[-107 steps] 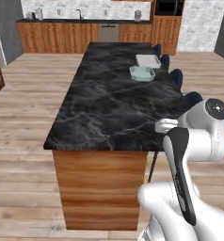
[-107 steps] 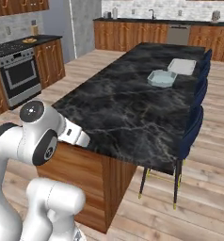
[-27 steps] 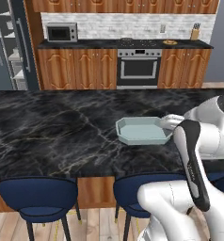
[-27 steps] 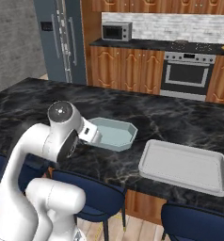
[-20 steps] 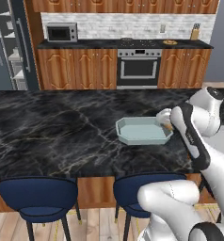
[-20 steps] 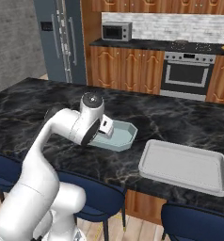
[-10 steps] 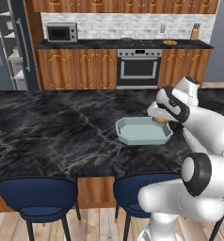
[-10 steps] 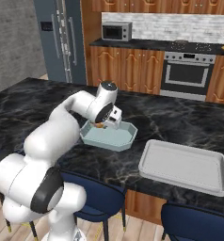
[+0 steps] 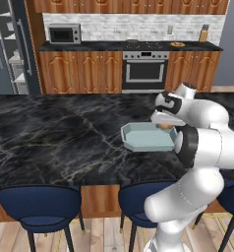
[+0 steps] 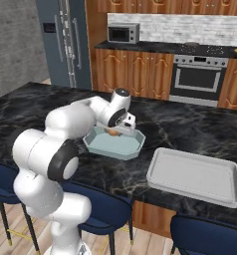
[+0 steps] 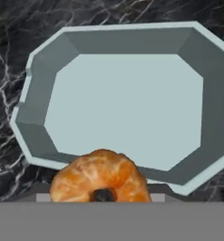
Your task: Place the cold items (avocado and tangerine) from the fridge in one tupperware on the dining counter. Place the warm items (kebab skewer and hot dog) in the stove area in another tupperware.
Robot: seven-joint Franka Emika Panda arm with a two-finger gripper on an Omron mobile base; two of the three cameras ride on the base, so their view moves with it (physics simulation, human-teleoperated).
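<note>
Jaws: mine [image 10: 114, 131], set partway apart and closed on the tangerine, poised over the near rim of the tub.
Tangerine [image 11: 100, 177]: orange, round, with a dark dimple facing the hand camera; held between my jaws, above the tub's edge and not resting in it.
Tub [image 9: 147, 136]: pale grey-blue, eight-sided, shallow, nothing lying on its floor; sits flat on the tabletop, just in front of my hand.
Tub, other views [image 10: 114, 145] [image 11: 128, 103]: walls slope inward to a flat bottom.
Tray [image 10: 195, 175]: pale grey, rectangular, low rim; lies on the tabletop beside the tub, apart from it, on my right.
Tabletop [image 9: 60, 142]: black stone with pale veins, long, carrying the tub and tray.
Stools [image 9: 40, 203]: dark blue seats tucked under the near edge of the tabletop.
Back wall: oven [image 9: 145, 72], microwave [image 9: 64, 34], wooden cabinets, fridge [image 10: 60, 45] at the left.
</note>
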